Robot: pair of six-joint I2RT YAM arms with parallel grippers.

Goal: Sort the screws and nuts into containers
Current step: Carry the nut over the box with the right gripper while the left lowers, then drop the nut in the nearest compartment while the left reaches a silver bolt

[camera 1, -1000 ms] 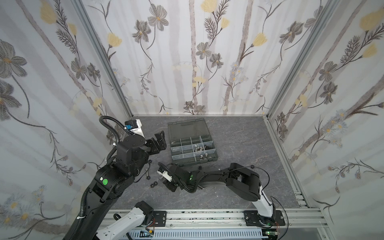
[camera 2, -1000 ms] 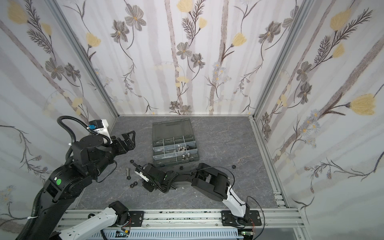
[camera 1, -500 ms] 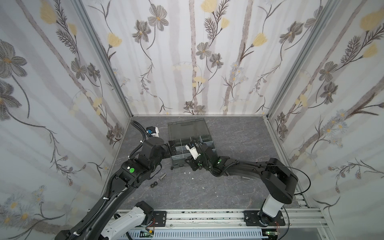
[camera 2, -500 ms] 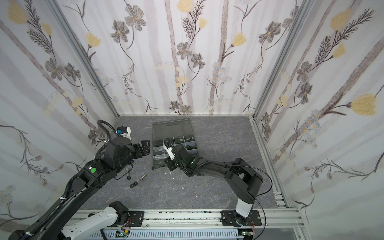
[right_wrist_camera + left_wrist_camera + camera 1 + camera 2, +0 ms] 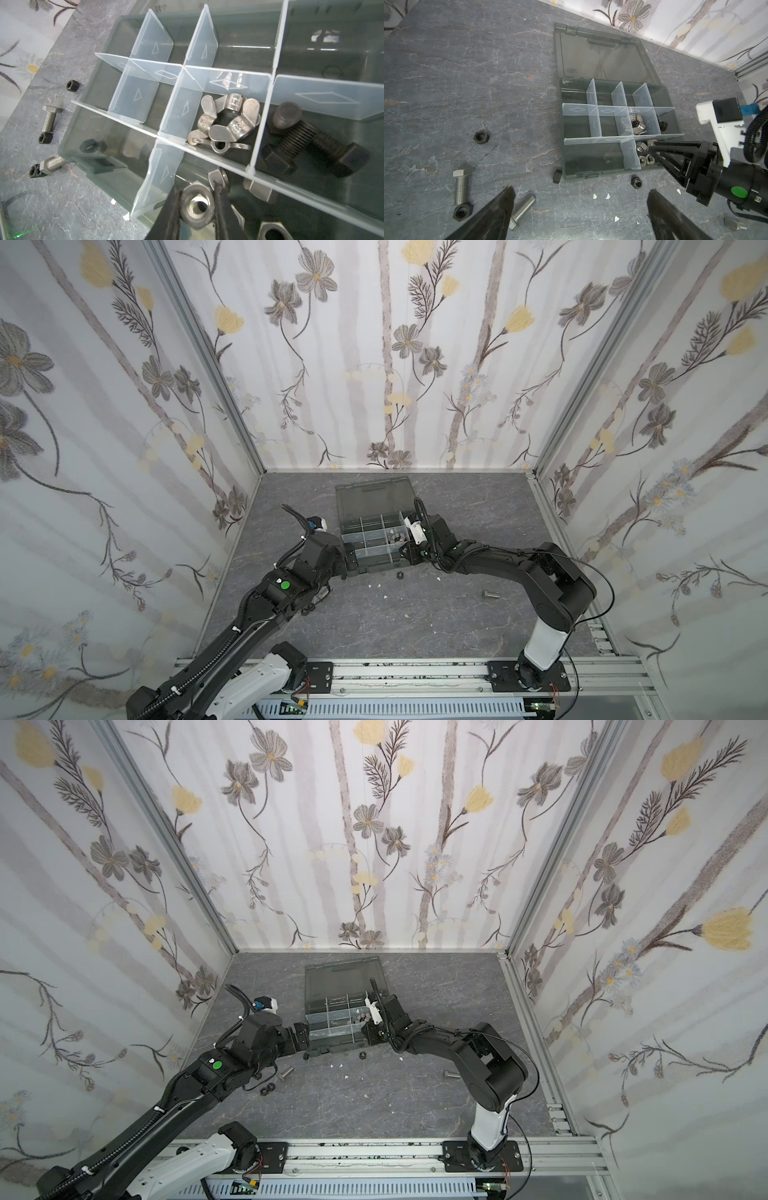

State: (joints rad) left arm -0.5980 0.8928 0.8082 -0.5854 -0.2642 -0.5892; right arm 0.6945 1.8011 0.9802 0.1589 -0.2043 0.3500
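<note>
Several nuts [image 5: 226, 120] and screws [image 5: 307, 141] sit sorted in the containers [image 5: 324, 97] (others litter the table [image 5: 446, 62]); right claw [image 5: 196, 187] pinches a silver nut [image 5: 196, 205], left claw [image 5: 580, 190] gapes empty

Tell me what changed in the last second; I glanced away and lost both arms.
The right gripper swung from the floor near the box's front left corner over to its front right cell, where it is shut on a silver nut. The left gripper, open, dropped from beside the box to its front left corner. The box and the loose bolt on the floor stayed put.
</note>
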